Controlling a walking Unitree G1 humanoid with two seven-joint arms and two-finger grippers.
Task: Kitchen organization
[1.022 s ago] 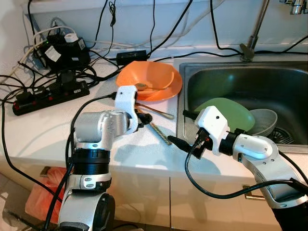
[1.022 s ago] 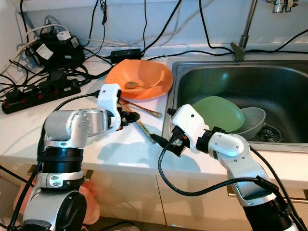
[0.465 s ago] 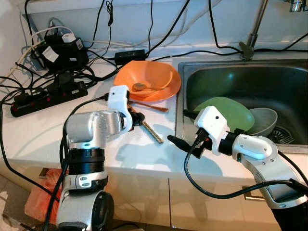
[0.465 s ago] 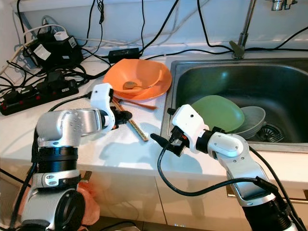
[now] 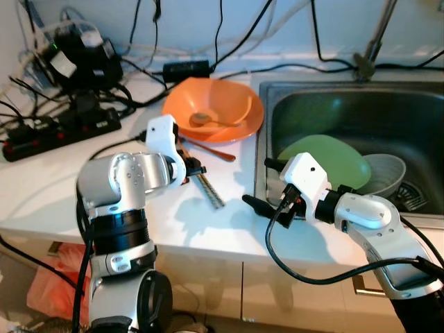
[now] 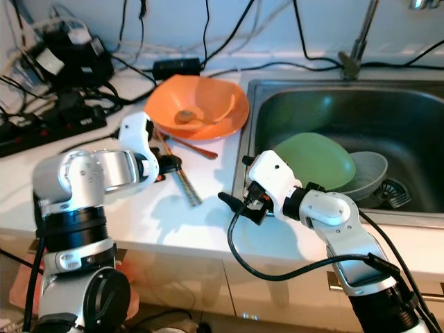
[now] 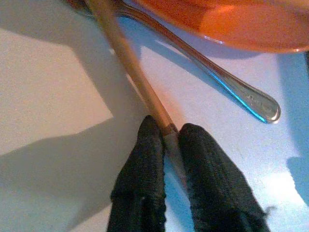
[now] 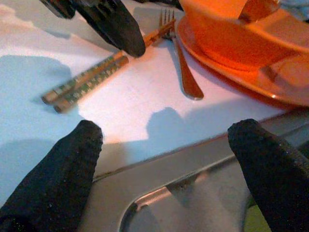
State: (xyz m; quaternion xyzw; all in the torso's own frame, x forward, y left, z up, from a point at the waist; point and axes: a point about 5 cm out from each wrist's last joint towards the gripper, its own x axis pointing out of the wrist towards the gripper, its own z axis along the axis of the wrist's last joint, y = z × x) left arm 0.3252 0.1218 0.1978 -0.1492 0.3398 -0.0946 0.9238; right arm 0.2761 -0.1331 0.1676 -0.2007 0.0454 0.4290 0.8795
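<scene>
Left gripper (image 7: 166,137), clamped on the chopsticks (image 5: 206,189), has dragged them leftward, still across the fork's tines, while the right gripper (image 8: 169,150) hovers wide open — pickup underway.

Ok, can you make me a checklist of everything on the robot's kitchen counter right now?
Surface: white counter beside a steel sink.
Job's things: chopsticks and fork on the counter; orange bowl with a spoon in it; green plate and grey bowl in the sink.
Clutter: nothing seen.
Grippers: left gripper shut on the chopsticks; right gripper open at the sink's edge.
Cables: black power strip and tangled cables.
Surroundings: faucet, cabinet fronts below.
</scene>
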